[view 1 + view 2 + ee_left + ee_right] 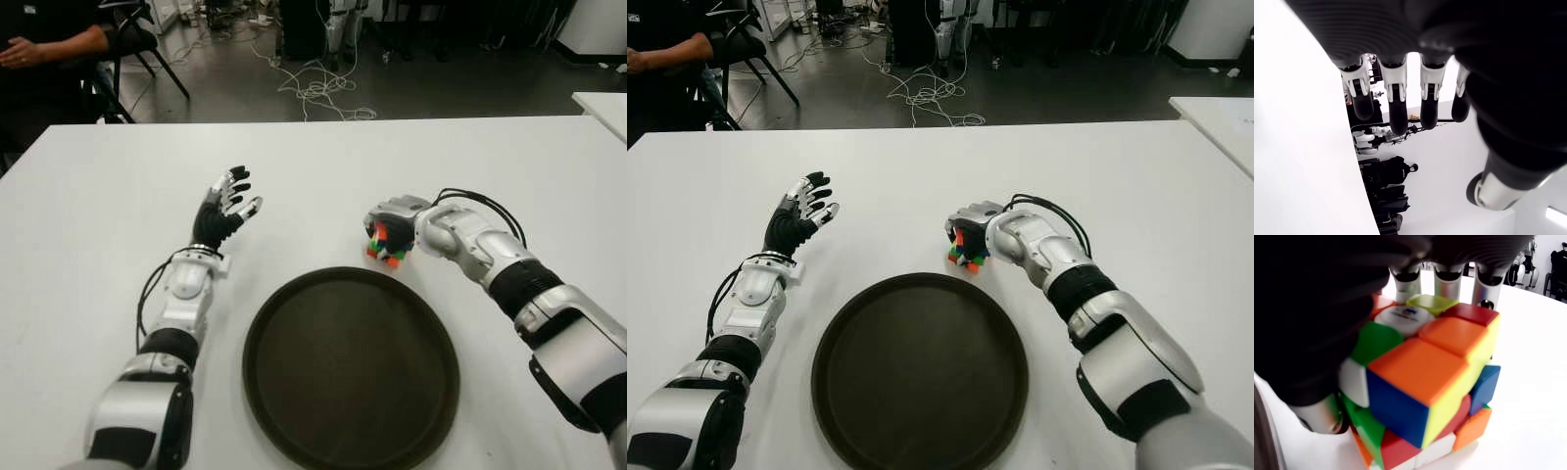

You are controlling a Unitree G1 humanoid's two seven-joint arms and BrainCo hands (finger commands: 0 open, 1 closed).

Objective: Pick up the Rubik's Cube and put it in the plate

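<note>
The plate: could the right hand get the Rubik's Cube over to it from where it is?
Probably yes. The right hand is closed on the Rubik's Cube just beyond the dark round plate, and only bare white table shows between them. The left hand is open, off to the plate's far left.

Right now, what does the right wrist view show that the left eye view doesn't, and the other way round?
Only the right wrist view shows the Rubik's Cube close up: its scrambled orange, blue, yellow, green, red and white stickers, a logo on a white centre tile, and the fingers curled over its far side. Only the left eye view shows the whole dark round plate, still without the cube, the left hand open beside it on the left, and a seated person beyond the table. Both show the right hand gripping the cube over the white table.
</note>
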